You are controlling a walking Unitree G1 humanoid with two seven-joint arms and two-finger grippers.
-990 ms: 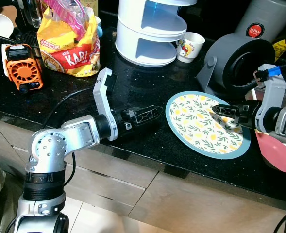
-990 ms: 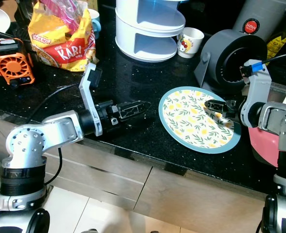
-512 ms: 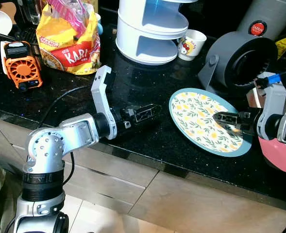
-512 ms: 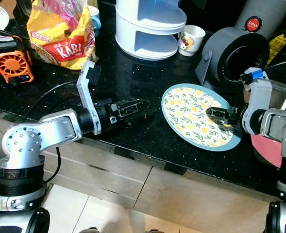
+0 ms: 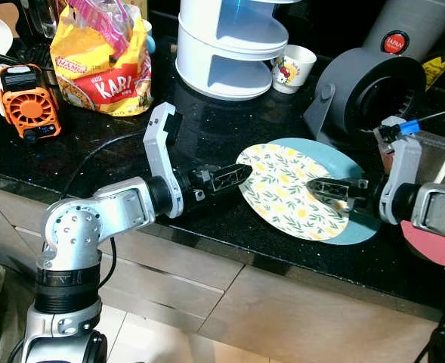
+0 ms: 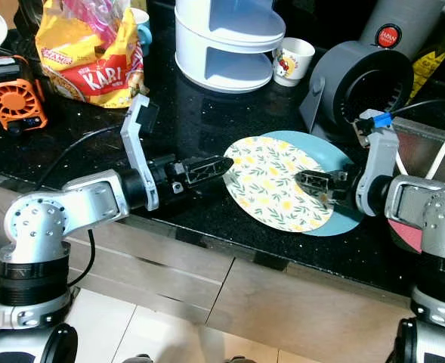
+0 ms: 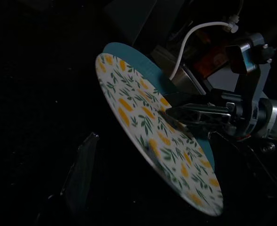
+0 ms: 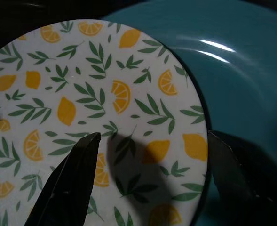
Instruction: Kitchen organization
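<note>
Right wrist view shows you the right gripper [image 8: 150,181] with its two black fingers [image 8: 67,181] spread apart, hovering over the lemon-patterned plate [image 8: 96,117]. One finger sits over the printed surface and the other past its edge, above the teal plate [image 8: 251,80] underneath. You cannot tell from these frames whether either finger touches the plate.

From the head camera you see the right gripper [image 5: 329,188] reaching over the far-right part of the lemon plate [image 5: 282,189], which lies shifted off the teal plate [image 5: 350,162] toward the left gripper, so a teal crescent shows behind and beside the right gripper.

Your left gripper [image 5: 233,176] is held low above the black counter [image 5: 207,128], its tips just at the lemon plate's near-left edge; its fingers look close together, though you cannot tell for sure.

Beyond the right gripper stands a grey round appliance [image 5: 369,94]. Farther off sit a white tiered stand [image 5: 226,45], a small cup [image 5: 292,66], a yellow snack bag [image 5: 105,64] and an orange fan [image 5: 29,106].
</note>
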